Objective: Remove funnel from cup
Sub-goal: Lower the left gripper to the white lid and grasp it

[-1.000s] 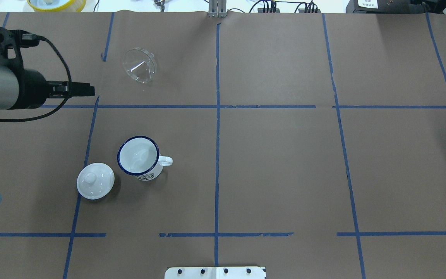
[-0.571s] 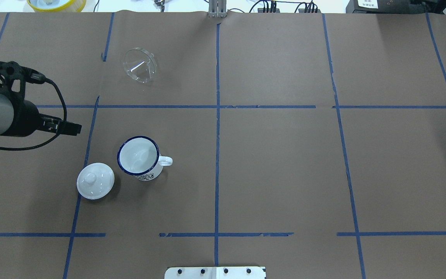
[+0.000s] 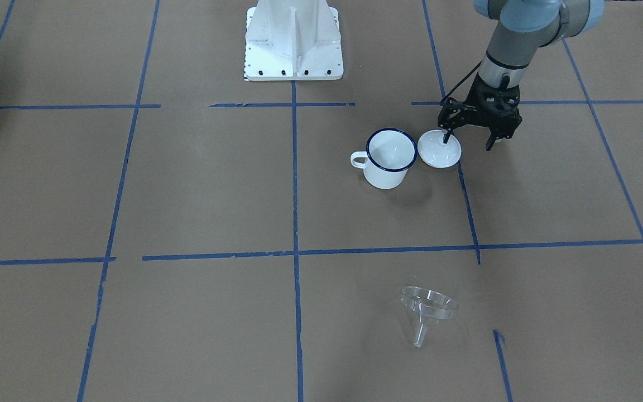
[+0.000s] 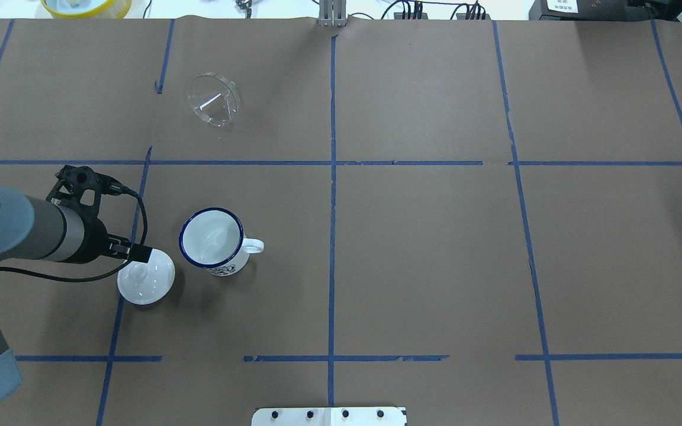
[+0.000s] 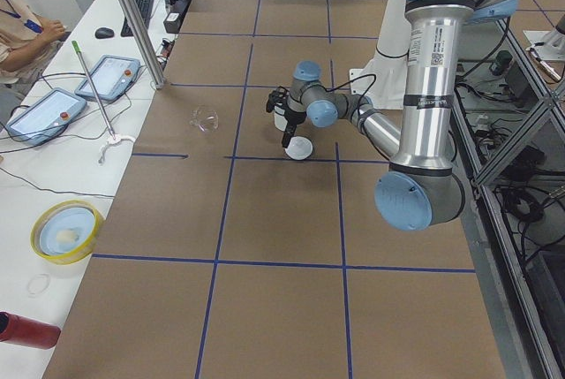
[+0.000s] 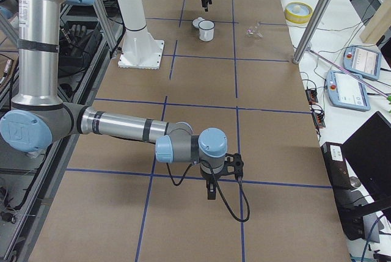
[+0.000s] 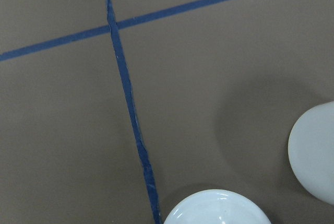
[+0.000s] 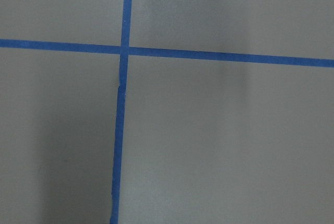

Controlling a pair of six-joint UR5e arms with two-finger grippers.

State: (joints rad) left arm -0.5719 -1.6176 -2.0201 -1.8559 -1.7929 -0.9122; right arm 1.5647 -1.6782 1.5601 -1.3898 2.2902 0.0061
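The clear funnel (image 4: 214, 99) lies tipped on the brown table, far from the cup; it also shows in the front view (image 3: 428, 310). The white cup (image 4: 212, 239) with a dark blue rim stands upright and empty (image 3: 391, 159). My left gripper (image 3: 468, 139) is open and empty, with one fingertip (image 3: 447, 137) over the edge of the white domed lid (image 3: 439, 149) beside the cup. In the overhead view the left gripper (image 4: 137, 253) reaches the lid (image 4: 146, 276). My right gripper (image 6: 211, 192) shows only in the exterior right view, far from the cup; it is open and empty.
The left wrist view shows the lid's rim (image 7: 216, 208) at the bottom and the cup's edge (image 7: 315, 156) at the right. Blue tape lines cross the table. The robot's white base plate (image 3: 293, 56) stands at the robot's side.
My left arm has swung from the far left of the table towards the robot's side, and its gripper now reaches the lid. Funnel, cup and lid have not moved.
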